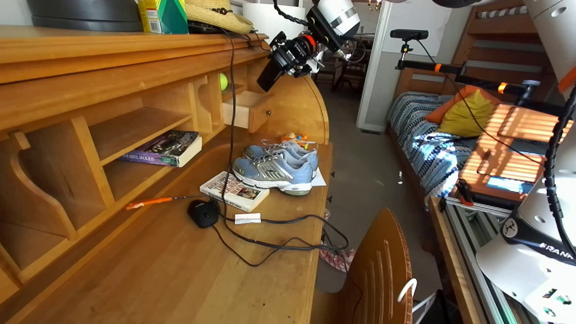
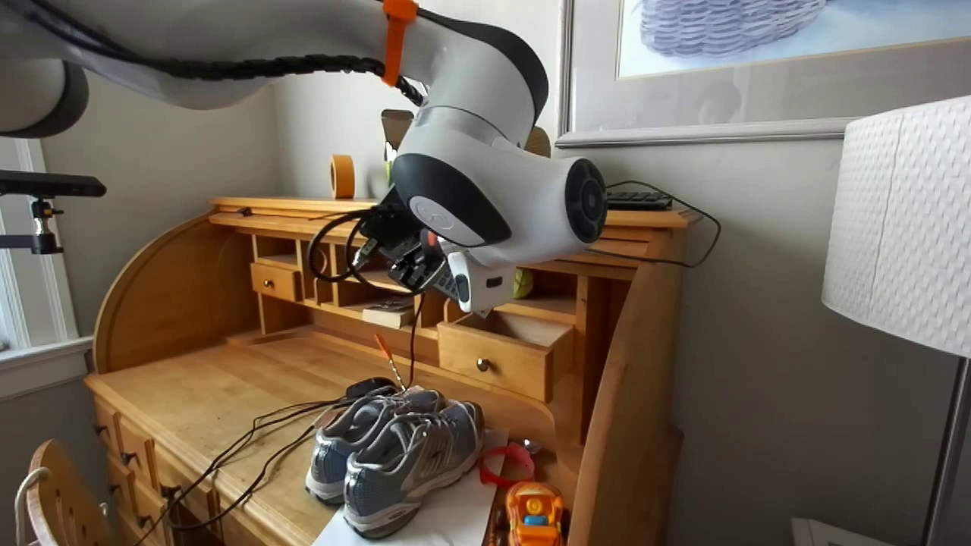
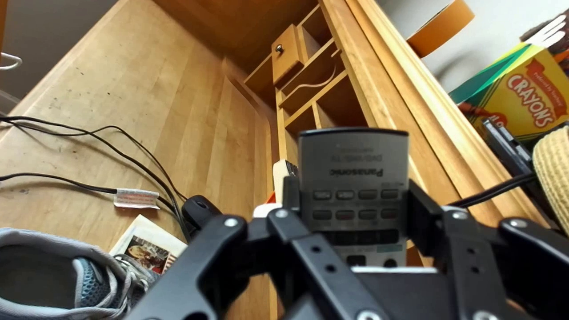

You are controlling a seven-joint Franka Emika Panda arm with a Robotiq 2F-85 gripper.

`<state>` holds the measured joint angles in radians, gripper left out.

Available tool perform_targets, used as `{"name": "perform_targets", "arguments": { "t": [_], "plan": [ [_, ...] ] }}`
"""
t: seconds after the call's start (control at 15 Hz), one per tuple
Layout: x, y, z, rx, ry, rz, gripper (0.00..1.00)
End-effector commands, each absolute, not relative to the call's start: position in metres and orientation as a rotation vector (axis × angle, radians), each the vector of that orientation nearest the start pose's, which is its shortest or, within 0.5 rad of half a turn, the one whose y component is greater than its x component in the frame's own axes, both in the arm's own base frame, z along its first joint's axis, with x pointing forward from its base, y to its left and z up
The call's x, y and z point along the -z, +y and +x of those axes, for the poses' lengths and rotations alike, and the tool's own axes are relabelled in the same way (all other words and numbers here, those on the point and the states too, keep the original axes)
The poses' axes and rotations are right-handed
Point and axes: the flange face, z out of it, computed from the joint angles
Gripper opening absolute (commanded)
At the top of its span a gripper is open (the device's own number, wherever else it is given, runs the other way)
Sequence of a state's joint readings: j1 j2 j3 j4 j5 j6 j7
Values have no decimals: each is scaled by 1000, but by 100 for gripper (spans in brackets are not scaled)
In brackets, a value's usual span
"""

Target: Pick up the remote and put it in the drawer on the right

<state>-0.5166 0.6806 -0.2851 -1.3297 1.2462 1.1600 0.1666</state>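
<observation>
My gripper (image 3: 354,200) is shut on the remote (image 3: 353,171), holding it by its long sides in the wrist view. The remote is grey with rows of buttons. In both exterior views the remote (image 1: 269,77) (image 2: 446,282) hangs tilted from the gripper (image 1: 288,54) (image 2: 417,265), in the air above the desk. The right drawer (image 1: 260,112) is pulled open in both exterior views; its front (image 2: 493,362) has a round knob. The remote is higher than this drawer, apart from it in the picture. The arm hides part of the remote. The right drawer is out of the wrist view.
Blue-grey shoes (image 1: 279,171) stand on the desk below the open drawer. A booklet (image 1: 234,191), a black mouse (image 1: 203,213) and looping cables lie nearby. A vertical cable (image 1: 232,90) hangs before the shelves. A small left drawer (image 2: 274,282) is closed. An orange toy (image 2: 535,512) sits at the desk's end.
</observation>
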Motion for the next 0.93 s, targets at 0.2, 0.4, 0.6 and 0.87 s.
{"name": "perform_targets", "arguments": {
  "t": [0.2,0.4,0.6,0.87],
  "plan": [
    [-352,-366,598,-367,846,-1591,31],
    [-346,-376,601,-325,798,-1553,31],
    [-345,-373,599,-327,822,-1558,56],
    [-341,-379,602,-352,876,-1546,31]
  ]
}}
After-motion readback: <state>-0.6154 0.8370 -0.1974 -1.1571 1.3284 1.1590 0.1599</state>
